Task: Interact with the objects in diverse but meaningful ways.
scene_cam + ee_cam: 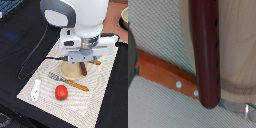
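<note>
The arm hangs low over the tan round plate [71, 71], which sits on a pale woven placemat [45, 102] spread over the dark counter [20, 35]. The pincer [83, 62] points down at the plate's far edge; it stands wide open and grips nothing. The dark brown sausage [84, 70] pokes out just below it; in the wrist view the sausage [205, 50] lies lengthwise across the plate [235, 45], its rounded end reaching past the rim and over the orange handle [163, 75] of a fork, with two pale rivets visible. The orange-handled fork [67, 81] lies just beside the plate's near edge. The round red tomato [61, 92] rests on the placemat near the fork, and the little white bottle-like piece [35, 91] lies flat toward the exterior view's left, well apart from the plate.
</note>
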Robot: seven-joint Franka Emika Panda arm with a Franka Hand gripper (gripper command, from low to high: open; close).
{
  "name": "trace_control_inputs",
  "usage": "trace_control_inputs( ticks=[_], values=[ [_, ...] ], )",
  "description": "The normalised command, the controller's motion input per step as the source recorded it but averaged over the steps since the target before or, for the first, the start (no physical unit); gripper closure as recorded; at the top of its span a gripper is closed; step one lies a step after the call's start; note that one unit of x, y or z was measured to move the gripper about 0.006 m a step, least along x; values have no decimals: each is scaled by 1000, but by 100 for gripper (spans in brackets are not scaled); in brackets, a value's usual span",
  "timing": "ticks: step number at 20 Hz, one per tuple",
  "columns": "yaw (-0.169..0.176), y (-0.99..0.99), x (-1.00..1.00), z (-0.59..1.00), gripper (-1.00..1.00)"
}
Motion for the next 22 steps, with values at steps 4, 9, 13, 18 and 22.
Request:
trace_control_inputs(
  ticks=[4, 9, 13, 18, 22],
  values=[
    [0, 0, 126, -235, 100],
    [0, 0, 127, -237, 100],
    [0, 0, 118, -196, 100],
    [0, 0, 183, -113, 100],
    [0, 14, 347, 38, 100]
  ],
)
